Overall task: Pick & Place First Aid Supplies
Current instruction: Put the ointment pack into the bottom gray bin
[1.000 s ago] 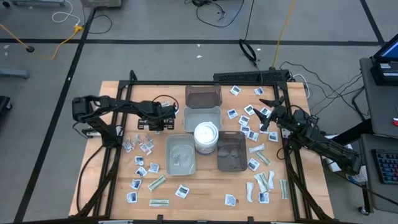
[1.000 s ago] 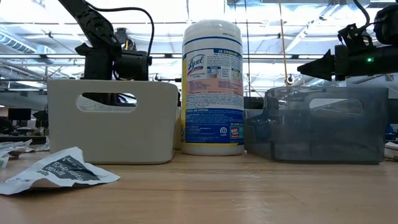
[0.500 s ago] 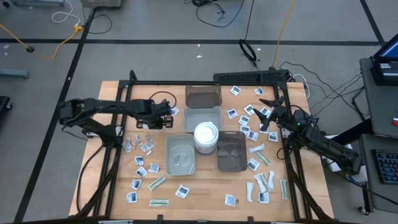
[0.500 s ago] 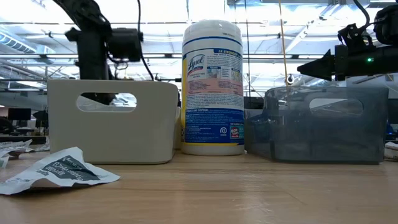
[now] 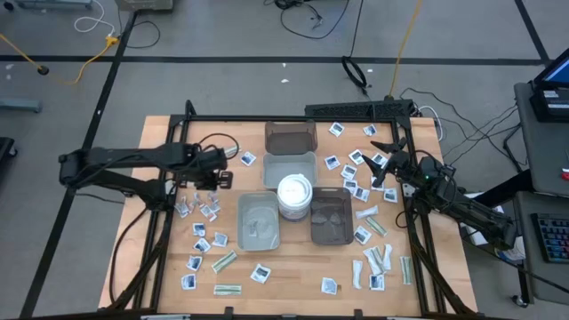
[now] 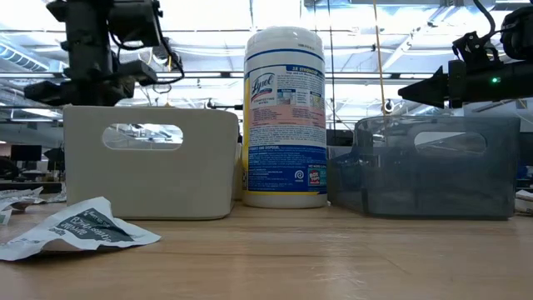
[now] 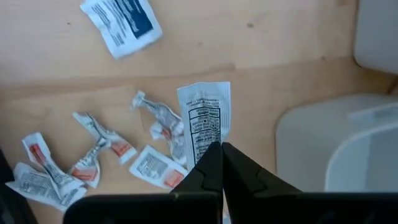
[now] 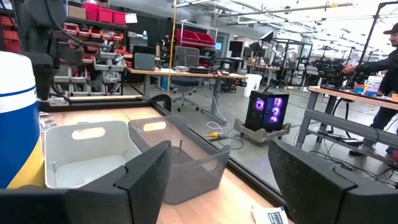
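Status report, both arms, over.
Left gripper shut on a narrow packet, above the left-side packet cluster. Right gripper open, hovering at table's right. Nothing blocking.

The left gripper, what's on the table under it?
Under the shut left gripper, which pinches a narrow white packet, lie crumpled packets with orange print on bare wood. The gripper's fingers hide whatever lies directly beneath them.

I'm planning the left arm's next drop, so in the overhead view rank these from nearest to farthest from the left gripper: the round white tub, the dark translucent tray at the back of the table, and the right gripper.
From the left gripper, shut on a narrow white packet:
1. Dark translucent tray, toward the table's back.
2. Round white tub, table centre; only slightly farther, nearly too close to call.
3. Right gripper, open at the table's right side.
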Robot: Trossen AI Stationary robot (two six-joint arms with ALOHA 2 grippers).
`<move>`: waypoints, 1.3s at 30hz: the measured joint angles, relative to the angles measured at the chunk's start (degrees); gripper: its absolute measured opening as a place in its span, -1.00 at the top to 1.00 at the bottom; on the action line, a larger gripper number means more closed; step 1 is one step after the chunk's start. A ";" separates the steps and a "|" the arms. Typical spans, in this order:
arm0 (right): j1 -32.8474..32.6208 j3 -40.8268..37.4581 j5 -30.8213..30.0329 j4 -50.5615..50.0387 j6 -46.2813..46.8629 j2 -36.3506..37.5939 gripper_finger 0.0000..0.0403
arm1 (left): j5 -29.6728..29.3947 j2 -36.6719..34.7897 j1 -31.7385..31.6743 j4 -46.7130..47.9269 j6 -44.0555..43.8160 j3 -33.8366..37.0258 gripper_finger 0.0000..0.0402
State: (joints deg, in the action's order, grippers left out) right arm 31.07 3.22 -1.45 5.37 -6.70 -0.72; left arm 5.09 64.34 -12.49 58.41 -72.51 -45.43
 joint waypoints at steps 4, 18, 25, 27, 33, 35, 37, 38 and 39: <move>0.00 -0.01 0.01 0.01 0.00 -0.02 -0.31 | 1.23 -0.69 1.27 0.03 0.00 0.00 1.00; 0.01 -0.01 0.00 0.02 0.00 -0.01 -0.31 | 3.21 12.25 3.77 7.17 19.01 -15.77 1.00; 0.01 -0.02 0.02 0.01 0.00 -0.02 -0.31 | 4.00 19.76 6.12 8.53 33.64 -24.25 1.00; 0.00 -0.01 0.00 0.02 0.00 -0.02 -0.31 | 4.07 21.64 6.88 8.56 37.69 -26.76 1.00; 0.01 0.00 0.00 0.01 -0.02 -0.02 -0.31 | 4.29 26.58 9.21 8.62 47.97 -33.03 1.00; 0.00 -0.01 0.00 0.00 0.00 0.00 -0.31 | 4.73 27.63 10.05 8.75 50.25 -34.35 1.00; 0.01 -0.01 0.00 0.02 -0.01 -0.01 -0.31 | 5.50 28.37 10.94 8.76 51.23 -35.46 1.00; 0.00 0.00 0.00 0.00 0.00 0.00 -0.31 | 5.48 28.46 11.40 8.76 51.16 -35.50 1.00; 0.00 0.00 0.00 0.02 0.00 0.00 -0.31 | 5.44 28.48 11.97 8.52 50.72 -35.38 1.00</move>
State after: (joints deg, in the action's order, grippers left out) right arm 31.07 3.22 -1.45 5.39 -6.70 -0.71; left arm 10.52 92.82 -0.52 66.93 -21.79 -80.81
